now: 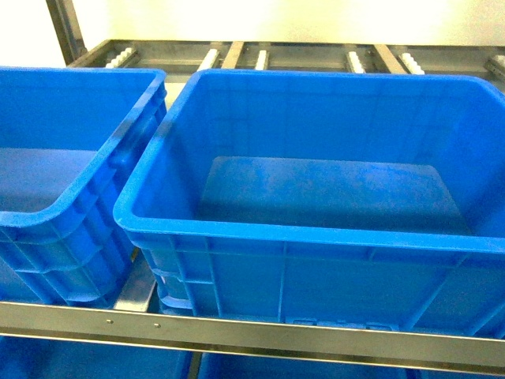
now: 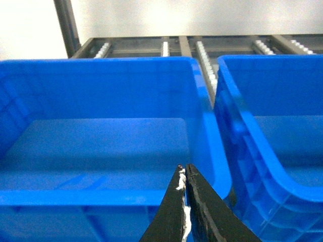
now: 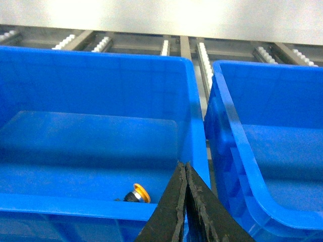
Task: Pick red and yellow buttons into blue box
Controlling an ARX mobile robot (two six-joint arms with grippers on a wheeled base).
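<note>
**Yellow button in the crate, red one unseen**

While both hands sit pressed together and empty, I see the yellow button (image 3: 137, 193) lying on its side inside the blue box (image 3: 101, 207), against its near wall. The right hand (image 3: 183, 171) hovers just outside that rim, the left hand outside another box's. The button looks light, hard and smooth-capped; I'd pinch its dark body. The crate is glossy, ribbed plastic.

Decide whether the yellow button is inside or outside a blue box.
Inside. In the right wrist view the yellow button lies on its side on the floor of a blue box, just behind its near wall.
</note>
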